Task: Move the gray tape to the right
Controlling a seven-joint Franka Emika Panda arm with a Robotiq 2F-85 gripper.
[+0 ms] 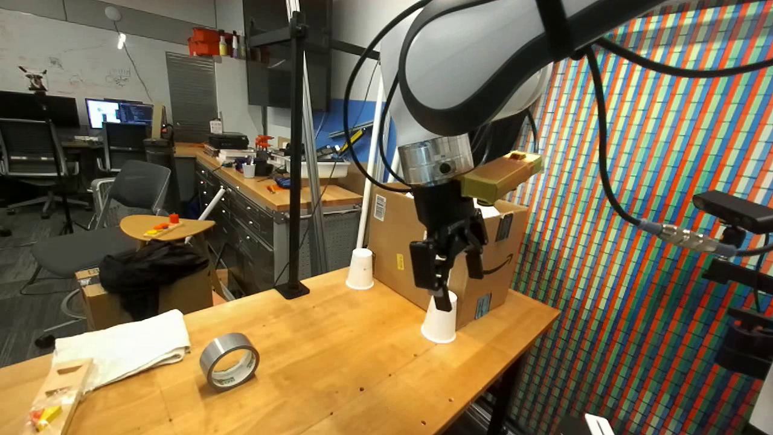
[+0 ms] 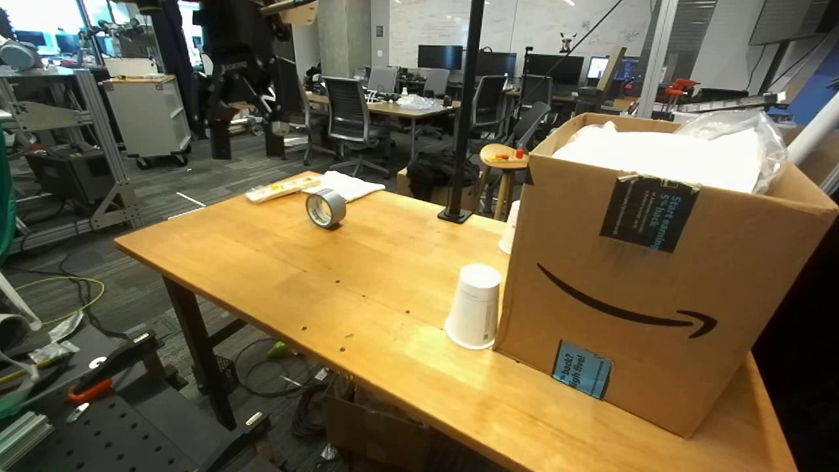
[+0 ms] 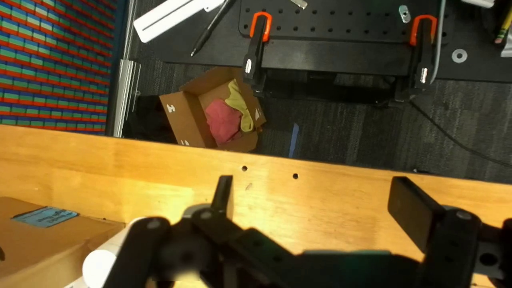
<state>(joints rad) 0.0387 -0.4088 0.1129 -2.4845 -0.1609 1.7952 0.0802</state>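
The gray tape (image 1: pixel 212 357) stands on its edge on the wooden table, near the white cloth, with its round hole showing. It also shows in an exterior view (image 2: pixel 337 207). It is out of view in the wrist view. My gripper (image 1: pixel 460 289) hangs above the table, well apart from the tape, on the side near the cardboard box. It also shows in an exterior view (image 2: pixel 248 145). In the wrist view my gripper (image 3: pixel 314 200) has its two black fingers spread wide, with only bare table surface showing between them.
A cardboard box (image 2: pixel 609 282) stands at one table end, with white upturned cups (image 2: pixel 473 308) (image 1: pixel 360 269) beside it. A black pole (image 1: pixel 295 181) is mounted at the table edge. A folded white cloth (image 1: pixel 124 343) and a wooden tray (image 1: pixel 60 393) lie near the tape.
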